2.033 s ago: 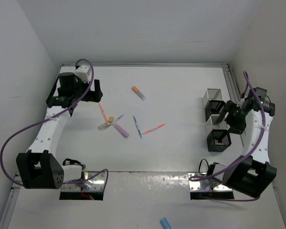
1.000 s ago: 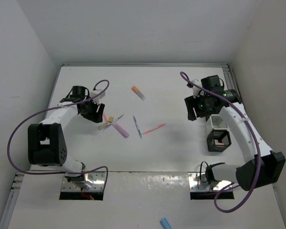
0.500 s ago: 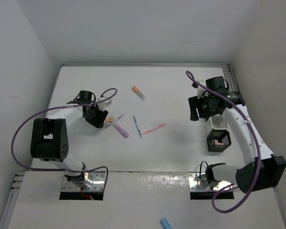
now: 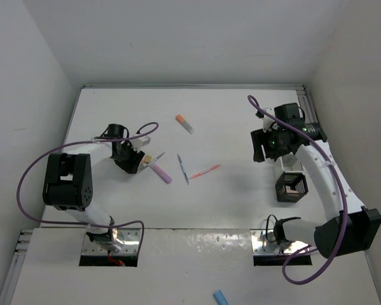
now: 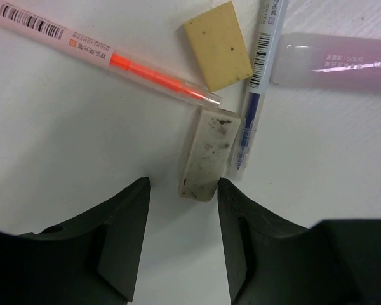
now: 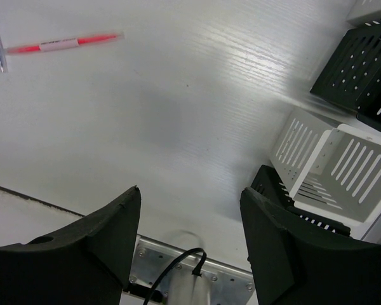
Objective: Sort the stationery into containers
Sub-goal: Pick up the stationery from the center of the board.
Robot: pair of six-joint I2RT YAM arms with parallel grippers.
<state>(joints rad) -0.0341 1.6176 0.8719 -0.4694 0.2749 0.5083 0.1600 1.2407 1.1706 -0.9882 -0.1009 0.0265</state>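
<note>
In the left wrist view a dirty white eraser (image 5: 207, 152) lies on the table with its near end just between the tips of my left gripper (image 5: 183, 184). That gripper is open and low over the table (image 4: 132, 159). Beside the eraser lie a tan eraser (image 5: 219, 46), an orange-pink pen (image 5: 108, 54), a blue pen (image 5: 257, 82) and a purple marker (image 5: 336, 60). An orange marker (image 4: 185, 124), another blue pen (image 4: 183, 168) and a pink pen (image 4: 205, 171) lie mid-table. My right gripper (image 4: 261, 145) hangs open and empty, left of the white container (image 4: 292, 162) and black container (image 4: 291, 186).
The right wrist view has a white slotted container (image 6: 343, 171) and a black one (image 6: 362, 63) close to the right finger. A metal mounting plate (image 4: 114, 238) runs along the near edge. A small blue item (image 4: 221, 297) lies beyond the table's front edge.
My left gripper came down and in toward the erasers, and its jaws narrowed. My right arm swung up and left away from the containers, then held still.
</note>
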